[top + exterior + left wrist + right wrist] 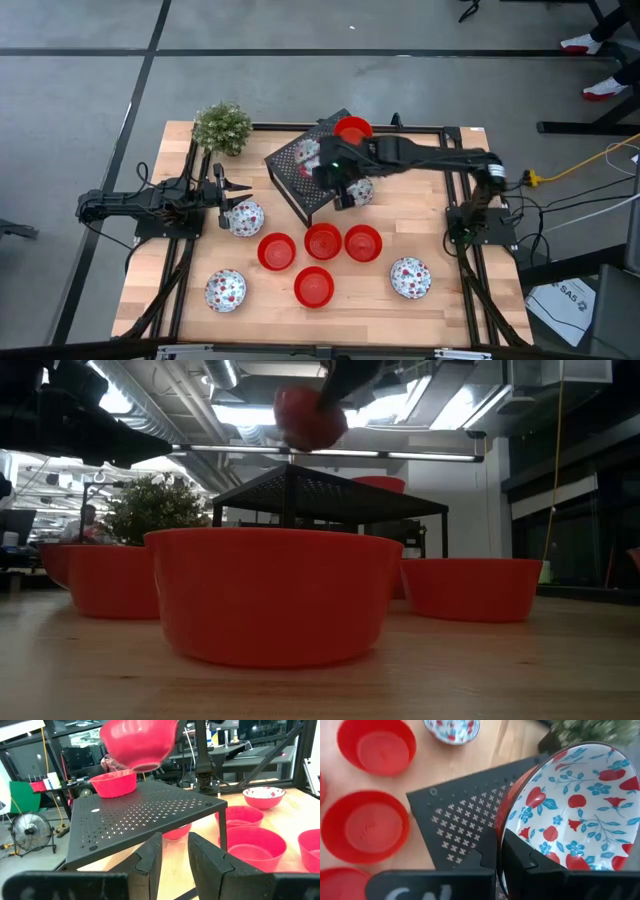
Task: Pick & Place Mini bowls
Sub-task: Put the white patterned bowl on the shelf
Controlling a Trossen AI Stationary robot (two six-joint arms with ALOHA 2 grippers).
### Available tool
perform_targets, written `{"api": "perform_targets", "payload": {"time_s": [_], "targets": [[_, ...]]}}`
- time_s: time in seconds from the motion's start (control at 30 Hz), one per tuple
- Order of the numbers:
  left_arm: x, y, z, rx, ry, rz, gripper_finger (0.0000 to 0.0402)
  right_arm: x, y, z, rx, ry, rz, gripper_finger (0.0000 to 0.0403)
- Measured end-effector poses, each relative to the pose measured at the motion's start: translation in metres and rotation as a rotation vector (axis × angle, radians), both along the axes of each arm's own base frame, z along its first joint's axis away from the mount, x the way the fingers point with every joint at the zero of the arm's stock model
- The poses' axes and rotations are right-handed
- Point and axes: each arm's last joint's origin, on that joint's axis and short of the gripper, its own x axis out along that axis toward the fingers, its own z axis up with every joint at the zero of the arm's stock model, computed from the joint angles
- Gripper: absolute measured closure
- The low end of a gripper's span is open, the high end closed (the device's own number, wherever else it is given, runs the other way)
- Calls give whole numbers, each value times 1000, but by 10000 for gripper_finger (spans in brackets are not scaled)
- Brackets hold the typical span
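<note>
My right gripper (340,180) is shut on a mini bowl (570,805), red outside and white inside with red-and-blue print. It hangs above the black perforated rack (305,165), as the low view shows of the bowl (308,415). A plain red bowl (352,128) sits on the rack's far end. Several red bowls (322,240) and printed bowls (226,290) (410,277) stand on the table. My left gripper (175,847) waits open at the table's left, beside a printed bowl (245,217). My right gripper pinches the bowl's rim (504,837), one finger (487,860) on the red outer wall and the other (527,862) inside over the print. The fingers slant down from the table's right side. The bowl is lifted clear above the rack and tilted.
A small green plant (222,127) stands at the table's far left corner. The rack's legs (222,827) stand on the table. Bare wood lies along the near edge (330,325).
</note>
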Motion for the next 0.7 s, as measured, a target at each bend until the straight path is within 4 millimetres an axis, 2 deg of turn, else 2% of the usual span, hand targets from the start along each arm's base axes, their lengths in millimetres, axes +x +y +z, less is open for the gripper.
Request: {"api": "perform_targets", "payload": {"time_s": [0.33, 0.5, 0.7], "targets": [[0, 0, 0, 0, 0, 0, 313, 31, -16, -12, -1, 150, -16, 391], [0, 0, 0, 0, 0, 0, 313, 35, -17, -21, 3, 189, -15, 391], [0, 0, 0, 0, 0, 0, 313, 35, -16, -23, 22, 200, -9, 385]]}}
